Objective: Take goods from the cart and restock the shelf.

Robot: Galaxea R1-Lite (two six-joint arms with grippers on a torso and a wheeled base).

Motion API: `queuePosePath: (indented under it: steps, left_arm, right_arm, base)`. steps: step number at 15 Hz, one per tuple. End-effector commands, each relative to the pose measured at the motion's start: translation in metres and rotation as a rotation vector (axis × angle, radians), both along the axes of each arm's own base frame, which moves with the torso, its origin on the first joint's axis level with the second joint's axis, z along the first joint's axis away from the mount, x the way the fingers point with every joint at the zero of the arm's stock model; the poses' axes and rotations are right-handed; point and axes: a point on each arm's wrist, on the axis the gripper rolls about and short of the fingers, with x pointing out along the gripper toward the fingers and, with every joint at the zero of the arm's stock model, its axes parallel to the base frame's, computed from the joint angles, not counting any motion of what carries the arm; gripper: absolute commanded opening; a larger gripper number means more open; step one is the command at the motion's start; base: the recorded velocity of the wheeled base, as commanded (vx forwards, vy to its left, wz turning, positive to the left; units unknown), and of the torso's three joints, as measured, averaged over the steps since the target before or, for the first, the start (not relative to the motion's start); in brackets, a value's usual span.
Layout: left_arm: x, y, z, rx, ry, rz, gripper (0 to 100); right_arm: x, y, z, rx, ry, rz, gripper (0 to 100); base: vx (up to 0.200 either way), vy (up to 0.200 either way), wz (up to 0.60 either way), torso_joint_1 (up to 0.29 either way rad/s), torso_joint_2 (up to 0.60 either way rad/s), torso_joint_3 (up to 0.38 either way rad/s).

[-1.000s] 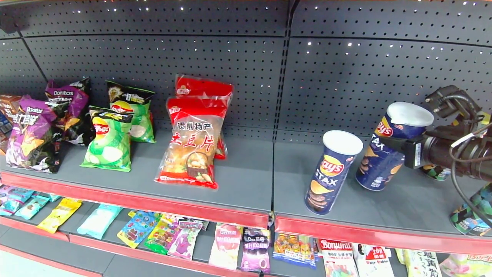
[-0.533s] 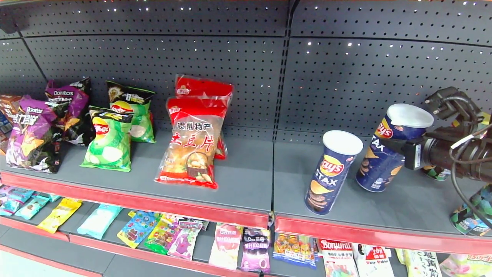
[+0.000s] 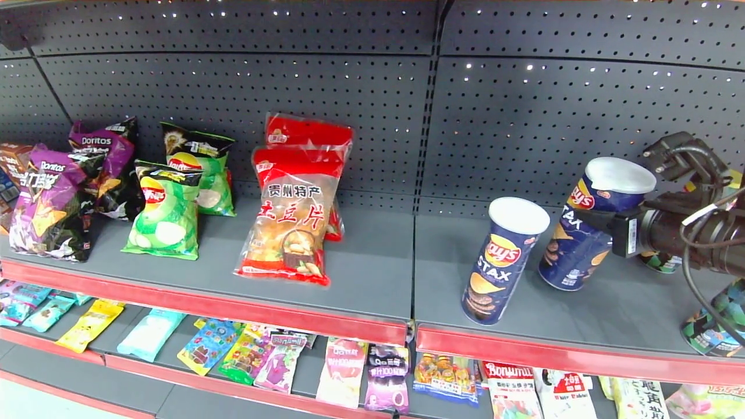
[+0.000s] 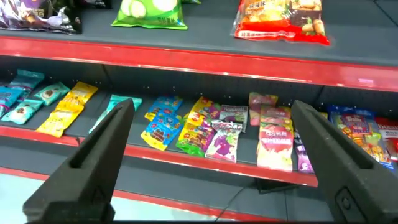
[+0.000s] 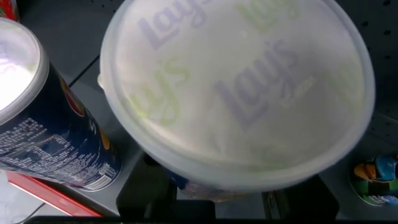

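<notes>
Gripping a dark-blue cylindrical crisp can with white lid, tilted: right hand closed round its upper body, lower edge at the grey metal shelf. Matching blue can: upright, near that hand, apart from the held one. Left hand: wide open, empty, facing small coloured packets.

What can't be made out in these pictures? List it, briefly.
1. Tilted can in the right gripper: whether its base rests on the shelf; the head view's angle leaves it open, its lid blocks the right wrist view.
2. Patterned can: head view, cut off by the right edge and crossed by a cable.
3. Brown bag: head view, cut off by the left edge.
</notes>
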Motion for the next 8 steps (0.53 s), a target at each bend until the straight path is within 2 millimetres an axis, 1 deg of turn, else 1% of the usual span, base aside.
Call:
queuePosePath:
  steps: [1,4,6,8]
  left_arm:
    - [0.0,0.0,0.0,0.001,-0.002,0.0,100]
    - [0.0,0.0,0.0,0.001,-0.002,0.0,100]
    - [0.0,0.0,0.0,0.001,-0.002,0.0,100]
    - [0.0,0.0,0.0,0.001,-0.002,0.0,100]
  right_arm:
    - [0.004,0.0,0.001,-0.002,-0.002,0.002,0]
    - [0.015,0.003,0.004,-0.001,-0.012,0.008,0]
    - [0.026,0.004,0.0,-0.001,-0.007,0.011,0]
    - [0.044,0.006,-0.007,0.001,-0.03,0.008,0]
  base:
    - [0.0,0.0,0.0,0.0,0.0,0.0]
    - [0.0,0.0,0.0,0.0,0.0,0.0]
    - [0.0,0.0,0.0,0.0,0.0,0.0]
    - [0.0,0.0,0.0,0.0,0.0,0.0]
